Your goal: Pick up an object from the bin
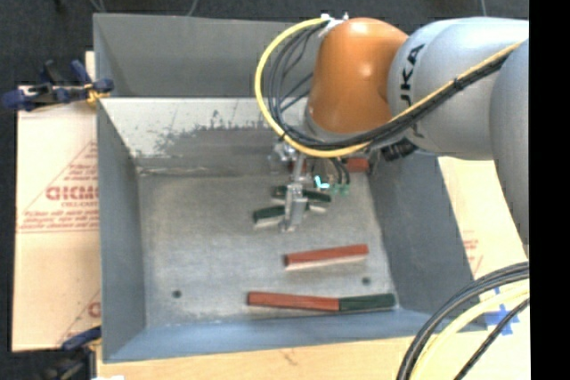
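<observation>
Uppermost, and so closest to the lens, is the rounded orange cover (352, 84) on the wrist of the grey arm (463, 84), which reaches in over the right rim of the grey metal bin (178, 58); a loop of yellow and black cables (264, 80) curls round the cover's left side. Below the cover the gripper (289, 211) hangs low over the bin floor, a little toward the far wall from the floor's middle and somewhat right of centre. Whether it is released or clenched cannot be told, since the metal parts and the thing beneath them run together. At its tip lies a slim dark green stick (265, 214), set slightly aslant, its left end showing just left of the gripper and another dark green stretch just to the gripper's right; whether gripper and stick touch cannot be told. Toward the near wall from there, apart from the gripper, a short flat reddish bar with a pale edge (325, 257) lies almost parallel to that wall. Nearer still, close along the near wall and running toward the near right corner, rests a long thin rod (294, 302), red-brown over most of its length and dark green at its right end. A small red thing (356, 163) peeks out under the arm near the far right part of the floor, mostly hidden
</observation>
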You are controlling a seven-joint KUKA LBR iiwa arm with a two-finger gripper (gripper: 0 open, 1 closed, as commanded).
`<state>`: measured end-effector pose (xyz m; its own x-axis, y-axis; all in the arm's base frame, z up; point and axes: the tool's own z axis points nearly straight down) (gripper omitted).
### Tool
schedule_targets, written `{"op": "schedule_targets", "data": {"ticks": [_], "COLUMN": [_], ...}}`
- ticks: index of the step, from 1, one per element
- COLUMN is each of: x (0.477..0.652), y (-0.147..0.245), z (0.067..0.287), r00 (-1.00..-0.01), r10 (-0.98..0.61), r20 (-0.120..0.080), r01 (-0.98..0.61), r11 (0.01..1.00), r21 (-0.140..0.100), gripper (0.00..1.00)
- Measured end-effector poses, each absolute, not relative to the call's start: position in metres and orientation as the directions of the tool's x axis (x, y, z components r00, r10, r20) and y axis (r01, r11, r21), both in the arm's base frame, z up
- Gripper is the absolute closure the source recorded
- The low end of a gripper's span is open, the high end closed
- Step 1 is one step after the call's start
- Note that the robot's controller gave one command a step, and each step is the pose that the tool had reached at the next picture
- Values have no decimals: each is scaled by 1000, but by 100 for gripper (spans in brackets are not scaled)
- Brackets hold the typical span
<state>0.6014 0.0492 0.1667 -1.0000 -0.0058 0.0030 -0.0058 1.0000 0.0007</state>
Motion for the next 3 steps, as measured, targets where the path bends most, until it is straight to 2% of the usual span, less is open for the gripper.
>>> {"op": "schedule_targets", "data": {"ticks": [1, 2, 3], "x": [624, 625, 644], "y": [37, 37, 25], "z": [66, 71, 211], "r00": [-1000, -1000, -999], "r10": [12, 13, 29], "r20": [3, -4, -14], "r01": [12, 13, 29], "r11": [1000, 1000, 1000], "r21": [2, 4, 3], "gripper": [0, 100, 100]}}
